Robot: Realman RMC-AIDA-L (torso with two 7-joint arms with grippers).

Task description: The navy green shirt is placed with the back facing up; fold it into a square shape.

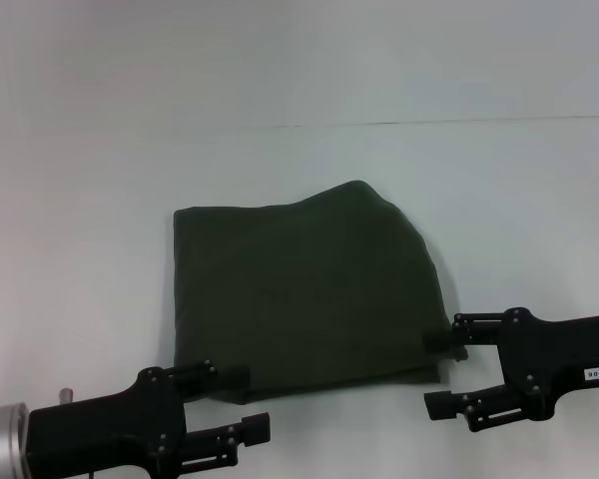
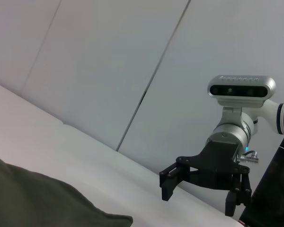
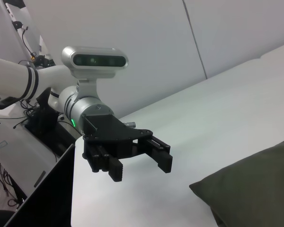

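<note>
The dark green shirt (image 1: 304, 289) lies folded into a rough square on the white table (image 1: 299, 80), its far right corner bulging upward. My left gripper (image 1: 245, 399) stands open at the shirt's near left corner, its upper finger over the cloth edge. My right gripper (image 1: 439, 371) is open beside the near right corner, with nothing between its fingers. In the left wrist view a corner of the shirt (image 2: 42, 203) shows, with the right gripper (image 2: 199, 189) beyond it. In the right wrist view the left gripper (image 3: 142, 165) hangs open beside the shirt (image 3: 255, 189).
A thin seam (image 1: 379, 124) runs across the table behind the shirt. A grey panelled wall (image 2: 132, 56) stands behind the table. Off the table's left edge there is equipment with cables (image 3: 19, 127).
</note>
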